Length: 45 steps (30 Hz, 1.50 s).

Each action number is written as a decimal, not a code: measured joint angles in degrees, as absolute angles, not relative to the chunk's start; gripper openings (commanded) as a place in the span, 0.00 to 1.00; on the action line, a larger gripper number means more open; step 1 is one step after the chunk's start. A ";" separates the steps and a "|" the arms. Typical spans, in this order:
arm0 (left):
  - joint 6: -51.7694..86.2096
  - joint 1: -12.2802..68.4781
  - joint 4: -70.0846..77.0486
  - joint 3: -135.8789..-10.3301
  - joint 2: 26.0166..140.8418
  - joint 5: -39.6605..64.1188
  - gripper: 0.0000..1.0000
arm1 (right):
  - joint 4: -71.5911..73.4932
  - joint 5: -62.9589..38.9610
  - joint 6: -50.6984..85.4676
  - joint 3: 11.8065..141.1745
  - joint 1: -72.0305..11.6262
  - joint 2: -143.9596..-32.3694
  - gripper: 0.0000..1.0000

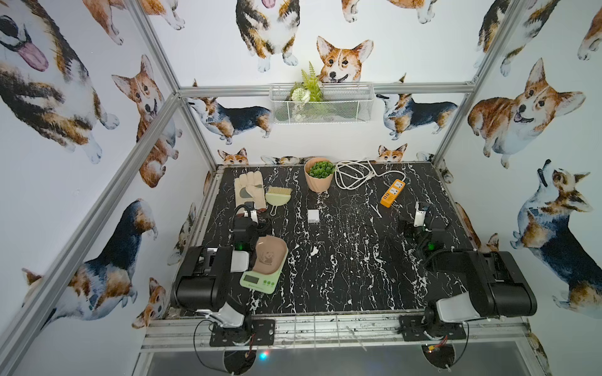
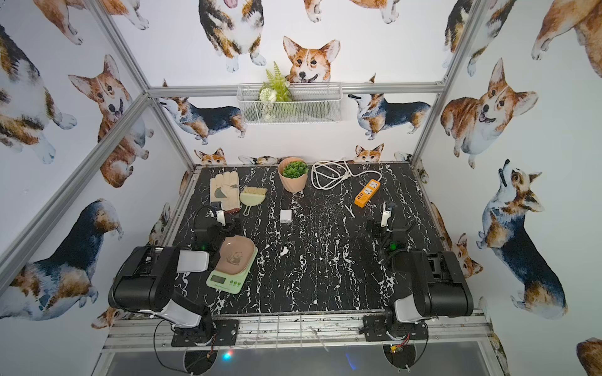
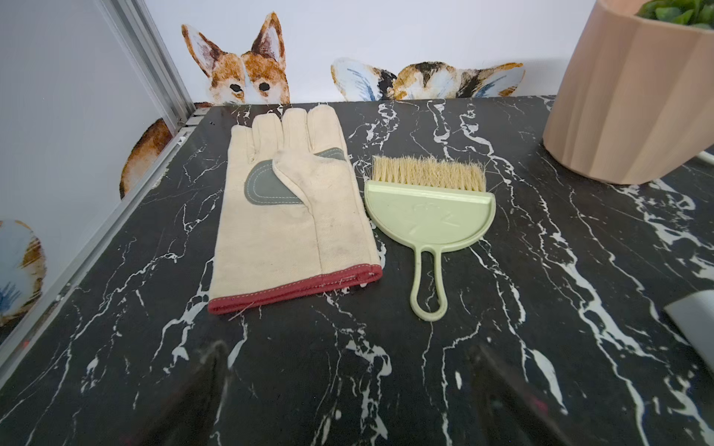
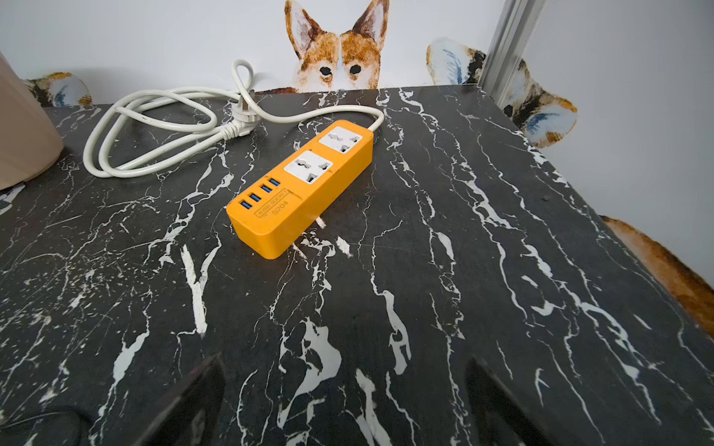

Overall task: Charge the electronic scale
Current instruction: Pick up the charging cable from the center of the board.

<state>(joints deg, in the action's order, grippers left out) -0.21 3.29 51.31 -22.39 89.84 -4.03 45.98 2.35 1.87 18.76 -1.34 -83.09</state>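
The electronic scale (image 1: 257, 280) (image 2: 224, 280) is pale green with a grey display and carries a pinkish tray (image 1: 272, 257) with a panda print. It lies at the table's near left in both top views, beside my left arm's forearm, and shows in neither wrist view. My left gripper (image 1: 250, 214) (image 3: 347, 353) hovers behind the scale, open and empty, facing a glove. My right gripper (image 1: 421, 213) (image 4: 345, 361) is open and empty at the right, short of the orange power strip (image 1: 392, 192) (image 4: 305, 189). A small white charger block (image 1: 313, 216) (image 2: 285, 216) lies mid-table between the arms.
A cream glove (image 1: 249, 190) (image 3: 286, 216) and a green hand brush (image 1: 277, 198) (image 3: 429, 216) lie at the back left. A peach plant pot (image 1: 319, 177) stands at the back middle, with the strip's coiled white cable (image 1: 353, 174) (image 4: 154, 131) to its right. The frame posts and walls close in the black marble table (image 1: 351, 260).
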 measured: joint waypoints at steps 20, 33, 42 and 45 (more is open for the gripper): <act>-0.21 3.29 51.27 -22.44 89.84 -4.05 1.00 | 45.80 2.24 2.33 19.03 -0.73 -83.11 1.00; -0.21 3.33 51.29 -22.44 89.84 -4.03 1.00 | 45.74 2.24 3.07 18.85 -0.62 -82.67 1.00; -0.45 3.33 49.56 -21.87 86.65 -3.51 1.00 | 43.59 2.42 3.09 18.94 -0.62 -78.22 1.00; -0.45 3.44 46.61 -22.26 82.24 -3.84 1.00 | 38.35 2.92 3.29 21.45 -0.62 -74.15 1.00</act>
<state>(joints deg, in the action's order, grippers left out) -0.45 3.44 46.61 -22.26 82.24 -3.84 38.35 2.92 3.29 21.45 -0.62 -74.15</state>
